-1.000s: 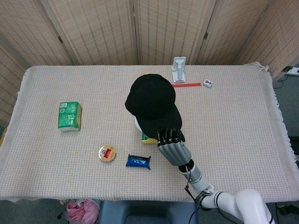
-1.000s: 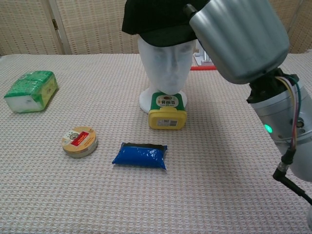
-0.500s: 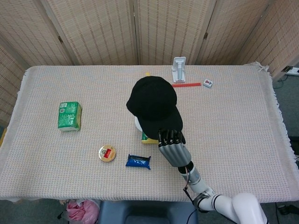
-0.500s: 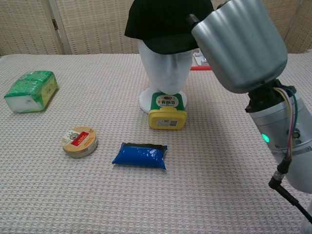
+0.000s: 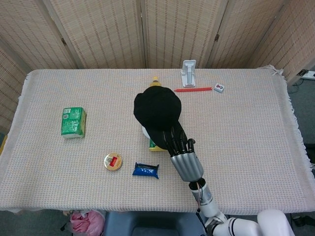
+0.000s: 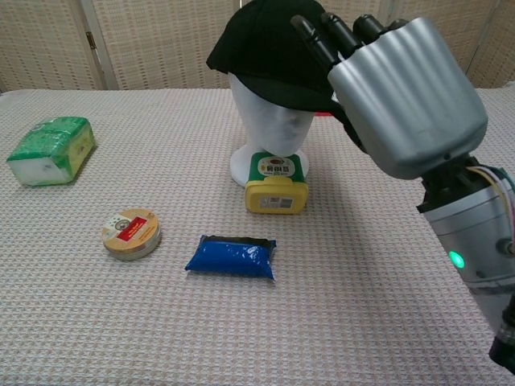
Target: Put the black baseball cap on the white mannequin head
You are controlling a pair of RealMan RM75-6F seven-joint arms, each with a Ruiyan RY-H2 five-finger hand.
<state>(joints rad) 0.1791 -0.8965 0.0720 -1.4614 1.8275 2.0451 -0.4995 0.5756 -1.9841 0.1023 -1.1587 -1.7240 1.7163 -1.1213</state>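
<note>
Resting, seemingly, robot hand [image 6: 402, 88] on cap [image 6: 269, 48]

Only one arm is visible, the right one, coming up from the lower right edge. Its wrist is raised and the right hand [image 5: 185, 158] [image 6: 400, 92] shows its silver back to both cameras. The dark fingers [image 5: 176, 138] [image 6: 319, 39] are stretched out nearly straight and a little apart (not curled), pointing up and away from the robot. They close on nothing.
</note>
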